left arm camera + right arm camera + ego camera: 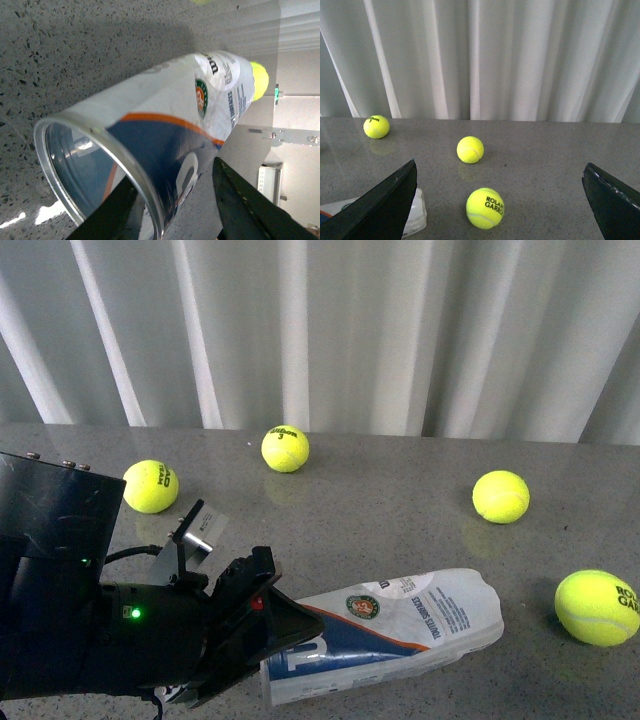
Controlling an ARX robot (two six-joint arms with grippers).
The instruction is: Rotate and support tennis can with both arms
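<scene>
**A:** Start with the front view. Where's the tennis can (400, 625)?

**B:** It lies on its side on the grey desk (380, 510), near the front edge. Its silver-rimmed end points at the left arm (90, 630) and its crumpled clear end points away to the right.

**A:** And the left hand (280, 625)?

**B:** It is right at that rimmed end, overlapping the label. A green light (135, 613) glows on the arm behind it. Four tennis balls (285, 448) sit loose on the desk, all apart from the can, and a pale curtain (400, 330) hangs behind.

**A:** What about the left wrist view?

**B:** The can's open mouth fills the picture, with the navy label, orange stripe and round emblem running along the tube. The two dark fingers (240, 200) stand apart. One is at the mouth, and the other is outside the wall, with the rim's edge between them. They look spread rather than clamped, and I see nothing squeezed.

**A:** And the right wrist view?

**B:** The right hand (500, 167) is wide open and holds nothing. A printed ball (485, 207) lies on the desk between its fingers. Two more balls lie further back toward the curtain. Only the can's clear end shows here, partly behind one finger and well short of the other.
</scene>
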